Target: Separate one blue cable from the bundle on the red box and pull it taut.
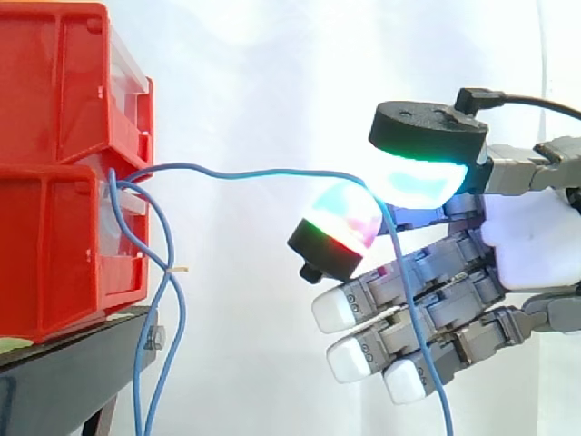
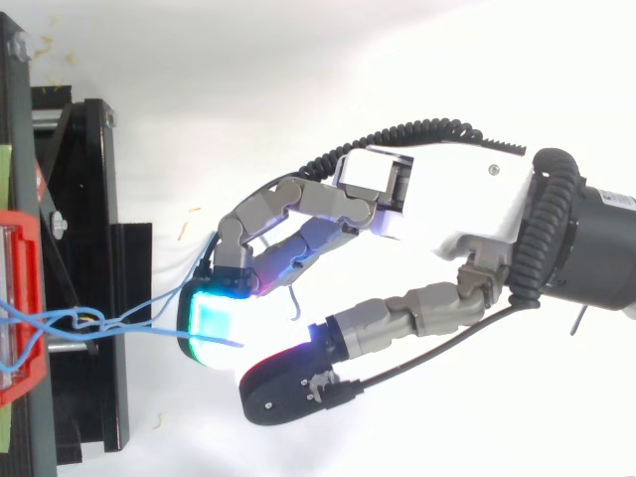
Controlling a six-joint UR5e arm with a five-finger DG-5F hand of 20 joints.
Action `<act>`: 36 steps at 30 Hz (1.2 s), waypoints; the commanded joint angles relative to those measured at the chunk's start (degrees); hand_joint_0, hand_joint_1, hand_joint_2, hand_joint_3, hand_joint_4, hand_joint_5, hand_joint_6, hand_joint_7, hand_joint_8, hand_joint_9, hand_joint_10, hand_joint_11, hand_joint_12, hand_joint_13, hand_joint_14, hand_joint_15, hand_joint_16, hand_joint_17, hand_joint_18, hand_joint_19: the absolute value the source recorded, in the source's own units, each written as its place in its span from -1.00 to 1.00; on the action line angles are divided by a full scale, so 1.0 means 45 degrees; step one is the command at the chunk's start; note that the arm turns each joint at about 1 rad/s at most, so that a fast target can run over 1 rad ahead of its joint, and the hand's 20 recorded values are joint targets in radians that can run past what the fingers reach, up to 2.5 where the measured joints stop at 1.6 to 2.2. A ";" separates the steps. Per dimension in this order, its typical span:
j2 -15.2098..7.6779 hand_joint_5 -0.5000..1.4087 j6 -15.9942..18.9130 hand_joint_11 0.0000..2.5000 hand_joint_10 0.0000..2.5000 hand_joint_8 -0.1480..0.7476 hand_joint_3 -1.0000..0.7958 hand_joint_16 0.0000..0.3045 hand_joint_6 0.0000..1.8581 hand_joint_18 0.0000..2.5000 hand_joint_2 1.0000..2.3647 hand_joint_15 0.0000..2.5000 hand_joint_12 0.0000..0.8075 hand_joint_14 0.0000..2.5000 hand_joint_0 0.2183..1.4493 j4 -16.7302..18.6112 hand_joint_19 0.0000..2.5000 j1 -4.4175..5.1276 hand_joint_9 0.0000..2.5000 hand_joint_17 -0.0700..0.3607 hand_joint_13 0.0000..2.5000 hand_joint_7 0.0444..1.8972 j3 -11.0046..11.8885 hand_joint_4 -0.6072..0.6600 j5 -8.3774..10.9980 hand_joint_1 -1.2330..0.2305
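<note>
Blue cable (image 1: 272,173), a single strand set apart from the bundle (image 1: 169,272), runs from the front of the lower red bin (image 1: 54,254) at mid-left across the frame centre to the hand (image 1: 536,245) at right. The hand is clamped on this strand. The cable passes between the cyan-glowing thumb pad (image 1: 418,177) and a red-and-green finger pad (image 1: 345,218), which close on it. Its free end drops across the other, straighter fingers to the lower edge.

Separation thus appears done. Tautening appears incomplete, since the span shows gentle waves rather than a straight line. A further draw away from the bins is judged to be what is left.

Count, side view:
- two red bins, the upper red bin (image 1: 54,82) stacked on the lower
- one black stand (image 1: 73,363) beneath them
- one hand
- one held strand
- two strands of the bundle hanging beside the stand at lower left, crossing once, as far as can be told
</note>
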 commanded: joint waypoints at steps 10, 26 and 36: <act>0.0000 -0.48 0.0000 -1.00 -1.00 -0.03 -0.10 -0.58 -0.10 -0.44 -1.00 -0.77 0.12 -0.99 -0.38 0.0000 -0.69 0.0003 -0.23 -0.01 -0.34 -0.13 0.0000 -0.02 0.0000 -0.41; 0.0000 -0.48 0.0000 -1.00 -1.00 -0.10 -0.11 -0.60 -0.09 -0.43 -0.99 -0.76 0.02 -0.99 -0.40 0.0000 -0.67 0.0003 -0.25 -0.04 -0.34 -0.18 0.0000 -0.03 0.0019 -0.37; 0.0000 -0.48 0.0000 -1.00 -1.00 -0.05 -0.11 -0.60 -0.10 -0.37 -1.00 -0.73 0.07 -0.99 -0.37 0.0000 -0.64 0.0003 -0.18 -0.04 -0.27 -0.16 0.0000 -0.02 0.0019 -0.42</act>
